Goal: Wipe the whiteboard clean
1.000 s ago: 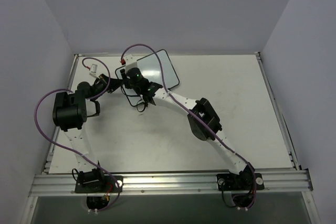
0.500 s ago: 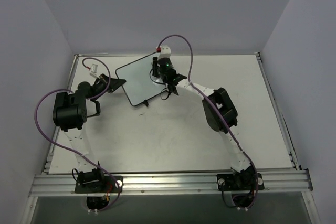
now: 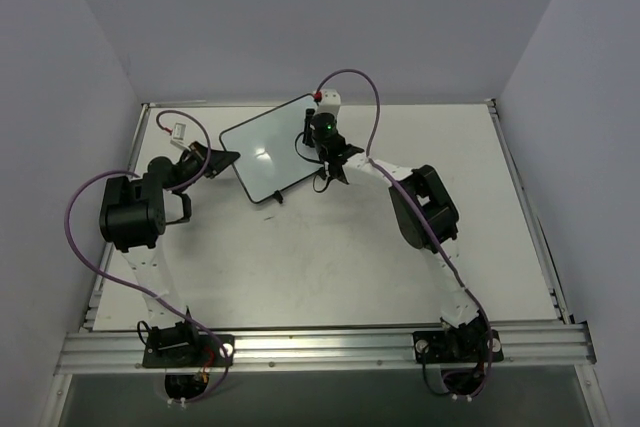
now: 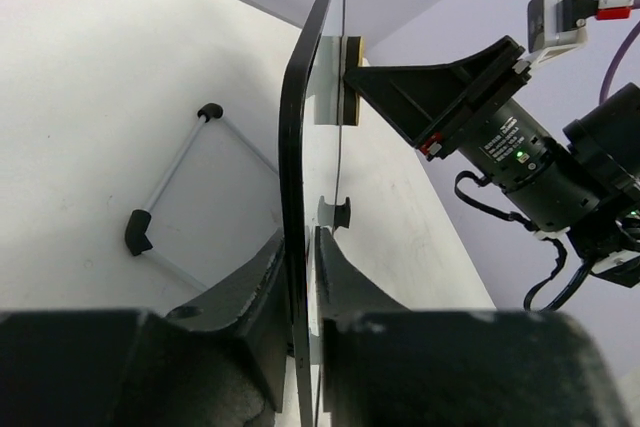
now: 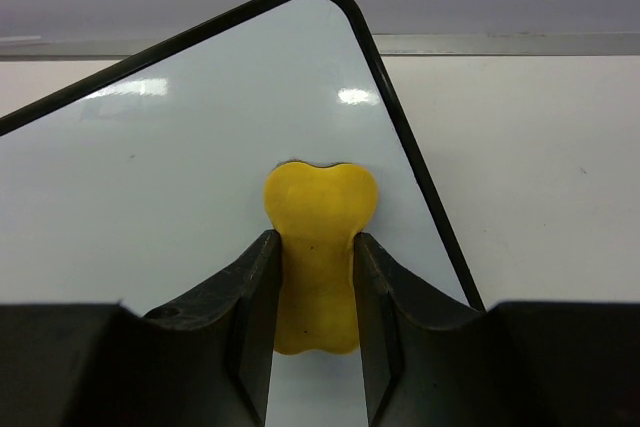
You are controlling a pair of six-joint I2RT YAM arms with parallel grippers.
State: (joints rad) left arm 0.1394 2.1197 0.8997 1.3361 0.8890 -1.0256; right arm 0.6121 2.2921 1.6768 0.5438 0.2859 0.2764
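Note:
The whiteboard [image 3: 265, 154] is a white board with a thin black frame, tilted at the back middle of the table; its face looks blank. My left gripper [image 3: 222, 158] is shut on its left edge [image 4: 296, 247], the jaws pinching the frame. My right gripper [image 3: 306, 137] is shut on the yellow eraser [image 5: 317, 247] and presses it flat on the board [image 5: 150, 177] near the right corner. In the left wrist view the eraser [image 4: 338, 80] sits against the far side of the board, edge-on.
A small white camera sits on my left arm at the back left of the table. The board's stand [image 4: 170, 172], a thin metal bar with two black feet, shows behind the board. Walls close the table at back and sides.
My right gripper with the eraser has swept from the board's left side across to its right side near the far corner. The left gripper and board have stayed put.

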